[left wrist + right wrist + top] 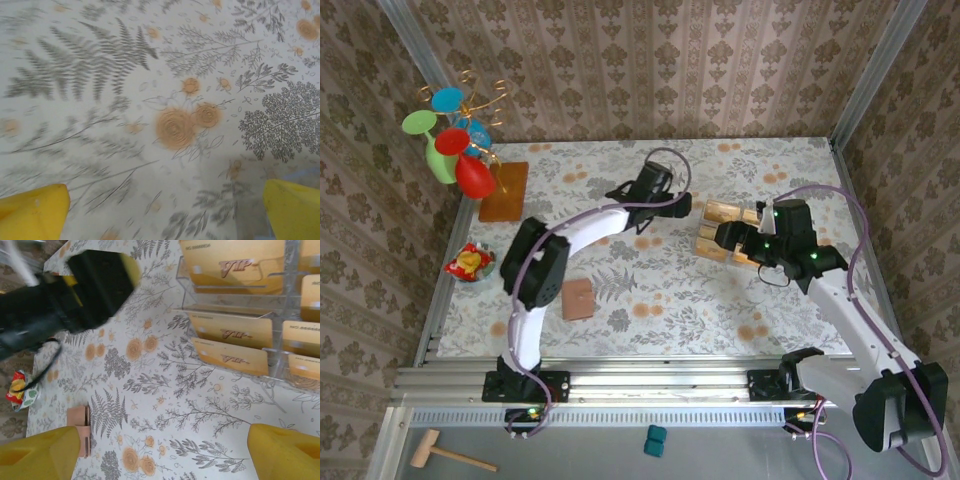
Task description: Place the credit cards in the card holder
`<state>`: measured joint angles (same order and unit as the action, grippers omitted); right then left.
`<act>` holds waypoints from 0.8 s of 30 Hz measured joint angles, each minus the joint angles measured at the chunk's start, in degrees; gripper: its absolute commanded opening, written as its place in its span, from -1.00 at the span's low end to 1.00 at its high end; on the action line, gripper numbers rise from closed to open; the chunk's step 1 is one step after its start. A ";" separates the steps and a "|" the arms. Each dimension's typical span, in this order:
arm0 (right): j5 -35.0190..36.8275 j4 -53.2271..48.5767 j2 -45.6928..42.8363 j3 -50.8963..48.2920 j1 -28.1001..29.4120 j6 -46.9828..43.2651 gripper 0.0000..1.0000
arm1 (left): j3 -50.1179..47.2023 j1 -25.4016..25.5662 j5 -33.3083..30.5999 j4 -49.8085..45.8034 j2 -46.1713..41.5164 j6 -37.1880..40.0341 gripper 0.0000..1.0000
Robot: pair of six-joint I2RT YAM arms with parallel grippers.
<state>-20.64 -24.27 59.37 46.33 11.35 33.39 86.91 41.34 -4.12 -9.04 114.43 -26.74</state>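
Both wide open and empty: the right claw (162,452) hangs just short of the clear tray (225,309), the left claw (167,205) over the flowered bench (100,75). The credit cards (230,331) lean in the tray's slots, long edges running across the right wrist view, VIP faces showing; the card holder (578,298) lies flat, well apart. Light, stiff and slick, I'd say, so pinch one across its faces at the raised top edge.

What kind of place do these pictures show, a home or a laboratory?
Probably a robot test booth dressed like a room: patterned brown wallpaper panels enclose a floral-print table, and a bare aluminium rail carries the white left arm and right arm.
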 measured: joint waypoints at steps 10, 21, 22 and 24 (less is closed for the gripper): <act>3.41 5.40 8.37 0.00 18.84 3.13 0.75 | -26.16 -6.60 -0.13 -1.90 -29.40 -3.41 1.00; 6.78 20.41 28.37 3.82 38.56 13.94 0.59 | -51.52 -18.21 1.77 -11.21 -58.90 -10.80 1.00; 6.91 21.81 30.16 4.50 39.87 14.99 0.58 | -51.95 -19.08 1.60 -12.35 -59.91 -11.08 1.00; 6.99 24.81 33.51 5.75 42.34 17.16 0.55 | -52.48 -20.31 1.05 -15.17 -61.11 -11.67 1.00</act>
<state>-13.65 0.54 92.88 52.07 53.69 50.54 34.44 21.04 -3.07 -24.21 53.32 -38.41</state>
